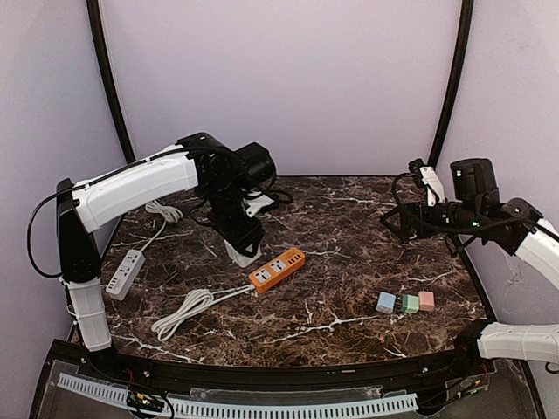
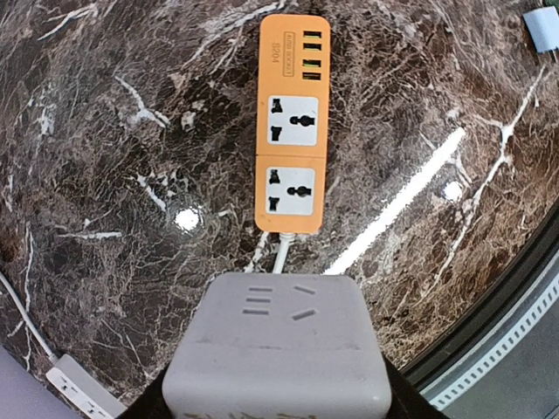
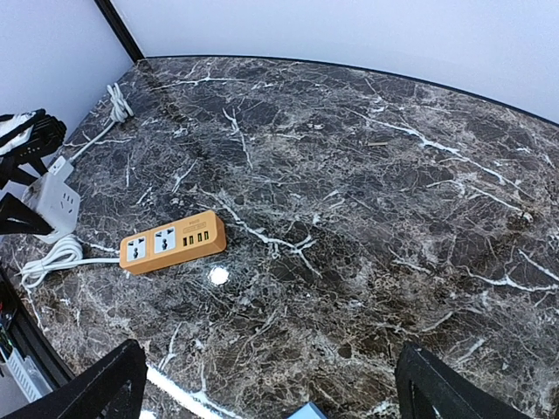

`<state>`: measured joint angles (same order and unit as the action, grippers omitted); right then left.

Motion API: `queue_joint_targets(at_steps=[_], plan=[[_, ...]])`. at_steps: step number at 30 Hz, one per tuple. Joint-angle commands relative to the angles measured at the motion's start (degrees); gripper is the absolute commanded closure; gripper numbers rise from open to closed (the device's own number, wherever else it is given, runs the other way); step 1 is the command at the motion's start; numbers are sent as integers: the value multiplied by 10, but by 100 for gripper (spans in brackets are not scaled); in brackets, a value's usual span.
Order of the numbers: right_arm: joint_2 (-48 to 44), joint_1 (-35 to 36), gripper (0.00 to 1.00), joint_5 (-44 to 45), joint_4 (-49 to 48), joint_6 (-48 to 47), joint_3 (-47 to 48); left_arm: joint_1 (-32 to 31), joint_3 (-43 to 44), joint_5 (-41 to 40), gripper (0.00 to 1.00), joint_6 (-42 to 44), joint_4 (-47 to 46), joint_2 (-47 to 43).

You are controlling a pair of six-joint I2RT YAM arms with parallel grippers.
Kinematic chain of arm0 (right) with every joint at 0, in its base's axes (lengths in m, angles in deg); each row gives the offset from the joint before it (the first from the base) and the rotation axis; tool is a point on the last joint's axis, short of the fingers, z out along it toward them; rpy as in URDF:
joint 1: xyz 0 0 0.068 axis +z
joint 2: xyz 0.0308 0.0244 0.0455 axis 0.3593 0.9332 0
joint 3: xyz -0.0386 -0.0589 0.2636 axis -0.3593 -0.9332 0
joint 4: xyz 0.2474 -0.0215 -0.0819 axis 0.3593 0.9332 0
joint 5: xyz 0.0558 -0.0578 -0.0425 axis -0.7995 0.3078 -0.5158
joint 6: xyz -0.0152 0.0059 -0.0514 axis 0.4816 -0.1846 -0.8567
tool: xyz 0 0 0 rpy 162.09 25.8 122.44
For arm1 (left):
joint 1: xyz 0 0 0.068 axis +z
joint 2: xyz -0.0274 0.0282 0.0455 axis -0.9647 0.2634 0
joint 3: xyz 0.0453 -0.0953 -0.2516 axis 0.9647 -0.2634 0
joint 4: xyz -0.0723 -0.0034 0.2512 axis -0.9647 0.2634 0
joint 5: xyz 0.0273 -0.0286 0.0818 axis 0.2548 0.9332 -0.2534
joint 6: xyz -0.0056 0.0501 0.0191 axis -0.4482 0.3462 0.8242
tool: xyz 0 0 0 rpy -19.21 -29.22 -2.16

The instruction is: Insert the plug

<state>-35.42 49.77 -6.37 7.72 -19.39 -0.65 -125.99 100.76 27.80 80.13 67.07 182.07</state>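
Plug [image 2: 277, 349] within left claw [image 1: 243, 248]

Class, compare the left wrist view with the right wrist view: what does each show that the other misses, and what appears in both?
Left wrist only: the small printed label on the orange power strip. Right wrist only: the lilac back wall, the looped white cable and its own open fingers. Both: the strip, the grey adapter and the marble table.

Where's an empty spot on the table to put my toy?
Biggest bare patch: the marble behind the orange power strip and the three cubes. Another lies between the coiled cable and those cubes. The left is crowded: white strip, cable, white adapter.
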Motion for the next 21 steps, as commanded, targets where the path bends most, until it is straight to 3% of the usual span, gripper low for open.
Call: queue_joint_targets(at_steps=[1, 7, 21], plan=[[-15, -1, 1, -4, 5, 5, -4, 3, 6, 46, 99, 101, 11, -3], [-20, -1, 1, -3, 9, 9, -4, 18, 0, 73, 99, 152, -24, 18], [-54, -2, 1, -23, 55, 55, 9, 47, -4, 100, 99, 133, -77, 78]])
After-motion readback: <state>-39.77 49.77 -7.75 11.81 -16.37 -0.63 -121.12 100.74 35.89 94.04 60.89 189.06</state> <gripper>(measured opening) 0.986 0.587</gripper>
